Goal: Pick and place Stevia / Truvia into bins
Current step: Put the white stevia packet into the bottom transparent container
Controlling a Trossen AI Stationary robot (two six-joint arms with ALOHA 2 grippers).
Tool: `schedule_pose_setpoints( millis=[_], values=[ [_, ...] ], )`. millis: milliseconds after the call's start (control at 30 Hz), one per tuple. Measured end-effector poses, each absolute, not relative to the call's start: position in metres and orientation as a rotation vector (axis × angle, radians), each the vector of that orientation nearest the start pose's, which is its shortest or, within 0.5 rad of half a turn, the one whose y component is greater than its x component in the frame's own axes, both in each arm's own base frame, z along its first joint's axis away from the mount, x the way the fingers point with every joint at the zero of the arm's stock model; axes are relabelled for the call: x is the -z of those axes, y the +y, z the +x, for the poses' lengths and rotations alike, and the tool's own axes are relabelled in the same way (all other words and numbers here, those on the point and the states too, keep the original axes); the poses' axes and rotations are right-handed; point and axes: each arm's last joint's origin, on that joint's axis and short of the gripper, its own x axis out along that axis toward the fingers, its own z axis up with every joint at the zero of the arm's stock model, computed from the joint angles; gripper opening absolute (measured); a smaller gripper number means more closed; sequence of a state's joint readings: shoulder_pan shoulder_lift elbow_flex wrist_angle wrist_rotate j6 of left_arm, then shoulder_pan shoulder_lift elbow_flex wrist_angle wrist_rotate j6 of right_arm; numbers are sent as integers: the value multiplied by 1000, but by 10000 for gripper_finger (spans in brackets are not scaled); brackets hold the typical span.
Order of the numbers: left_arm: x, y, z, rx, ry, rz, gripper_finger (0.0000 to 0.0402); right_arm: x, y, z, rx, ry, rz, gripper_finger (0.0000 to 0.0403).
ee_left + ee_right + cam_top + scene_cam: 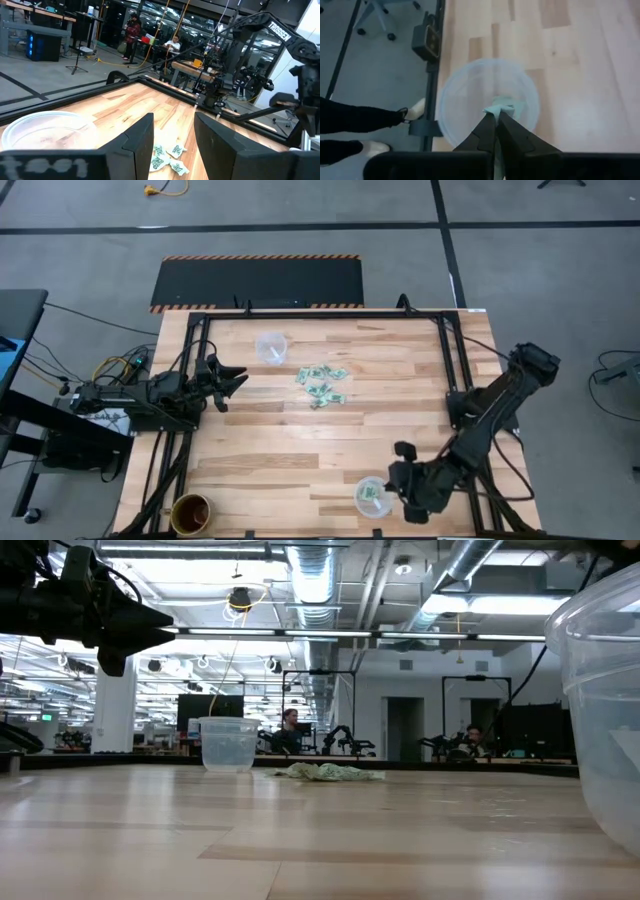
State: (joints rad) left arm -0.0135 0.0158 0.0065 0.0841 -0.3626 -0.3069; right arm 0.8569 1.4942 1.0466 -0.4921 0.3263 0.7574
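A heap of pale green and white Stevia packets (322, 385) lies flat on the wooden table, right of the far clear cup (270, 346). The low view shows that cup (228, 743) and the heap (325, 772) too. A second clear cup (372, 496) stands by the near edge with some green in it. My right gripper (496, 116) hovers over this cup (470, 100), shut on one packet. My left gripper (232, 380) waits open above the table's left side, left of the heap (167, 157). My right gripper pinches one pale green packet (504, 106) between its two fingertips, by the packet's edge. The fingers point down from above, over the near cup's mouth. The packet sticks out beyond the fingertips; whether it touches the cup or what lies in it cannot be told.
A brown, dark-rimmed cup (190, 513) stands at the near left corner. Black frame rails (320, 313) run along the table's edges. A person's legs and shoes (370, 120) show on the floor beside the table. Bare wood lies between the heap and the near cup.
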Motion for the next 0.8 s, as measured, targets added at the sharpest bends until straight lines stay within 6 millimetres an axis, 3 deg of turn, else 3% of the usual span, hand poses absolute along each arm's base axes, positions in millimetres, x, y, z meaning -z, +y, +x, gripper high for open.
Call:
schedule_pose_setpoints(
  millis=[400, 800],
  values=[
    [-172, 9, 96, -335, -127, -318, 130, -225, 235, 220, -175, 850, 190, 16],
    [-172, 9, 96, -335, -127, -318, 130, -219, 231, 227, -205, 887, 149, 122]
  ],
)
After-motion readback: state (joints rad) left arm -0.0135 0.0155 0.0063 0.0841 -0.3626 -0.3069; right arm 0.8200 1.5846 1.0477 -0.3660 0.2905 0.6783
